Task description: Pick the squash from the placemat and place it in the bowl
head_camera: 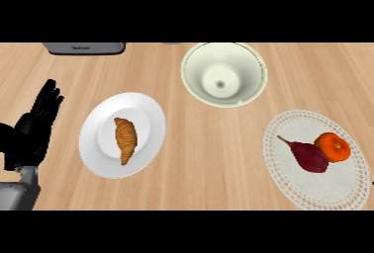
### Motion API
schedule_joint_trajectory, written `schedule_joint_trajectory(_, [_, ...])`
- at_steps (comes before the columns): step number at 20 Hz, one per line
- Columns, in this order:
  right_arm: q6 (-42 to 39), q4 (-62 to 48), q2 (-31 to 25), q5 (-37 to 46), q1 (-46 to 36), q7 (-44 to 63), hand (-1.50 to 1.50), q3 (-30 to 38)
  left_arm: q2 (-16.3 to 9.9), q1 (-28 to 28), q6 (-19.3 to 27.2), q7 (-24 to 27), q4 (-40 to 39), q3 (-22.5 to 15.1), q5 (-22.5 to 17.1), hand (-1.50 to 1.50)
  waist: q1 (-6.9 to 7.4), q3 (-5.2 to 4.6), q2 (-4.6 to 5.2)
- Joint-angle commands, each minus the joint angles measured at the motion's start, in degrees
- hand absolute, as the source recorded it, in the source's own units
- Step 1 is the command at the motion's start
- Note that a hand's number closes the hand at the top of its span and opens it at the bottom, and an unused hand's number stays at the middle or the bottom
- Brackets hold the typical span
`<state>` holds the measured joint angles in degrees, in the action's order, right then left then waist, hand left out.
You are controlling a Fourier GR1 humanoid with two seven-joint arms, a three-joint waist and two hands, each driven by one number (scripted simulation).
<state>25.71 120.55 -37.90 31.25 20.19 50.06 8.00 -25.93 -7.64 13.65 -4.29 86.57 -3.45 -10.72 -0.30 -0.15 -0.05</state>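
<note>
Wooden table (211, 163) all across the head view, light grain. The squash (335, 147) is the orange round one, sitting on the white lacy placemat (321, 190) near the right edge of the table, toward the near side. It's touching a dark red pear-shaped thing (308, 155) with a thin stem, which lies just on its left, also on the placemat.

The bowl (223, 73) is cream coloured, sitting by the far edge of the table, with nothing in it. A white plate (99, 138) sits left of the middle with a croissant (125, 140) lying on it lengthwise.

The left robot hand (33, 129) shows, at the left edge, fingers straight and pointing up, holding nothing, well apart from the squash. The right one is just a tiny black tip at the right edge. There's also a grey appliance (84, 48) at the far left corner, mostly cut off.
</note>
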Motion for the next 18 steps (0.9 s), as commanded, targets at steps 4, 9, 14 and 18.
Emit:
schedule_joint_trajectory(4, [-19.8, -2.6, -10.8, -11.3, -9.4, 11.2, -1.5, 2.1, 0.0, -2.7, -1.6, -1.0, -1.4, 0.7, -0.1, 0.0, 1.27, 0.01, 0.42])
schedule_joint_trajectory(9, [-27.3, -14.4, -12.7, -19.3, -17.0, 12.0, -1.5, 0.4, 1.6, -2.9, 0.0, -2.4, 0.4, -0.7, 1.7, 0.0, 2.01, 0.14, 0.4])
schedule_joint_trajectory(14, [-33.9, -23.7, -12.4, -25.4, -20.6, 6.9, -1.5, -0.3, 0.8, -3.7, -1.6, -4.2, 1.0, 0.9, 0.8, 0.0, 1.21, 0.18, 0.22])
schedule_joint_trajectory(18, [-37.5, -30.1, -10.1, -27.6, -26.1, 8.2, -1.5, -3.9, 1.0, 0.1, -1.7, -3.0, 4.0, 0.3, 2.2, 0.0, 1.81, 0.18, 0.17])
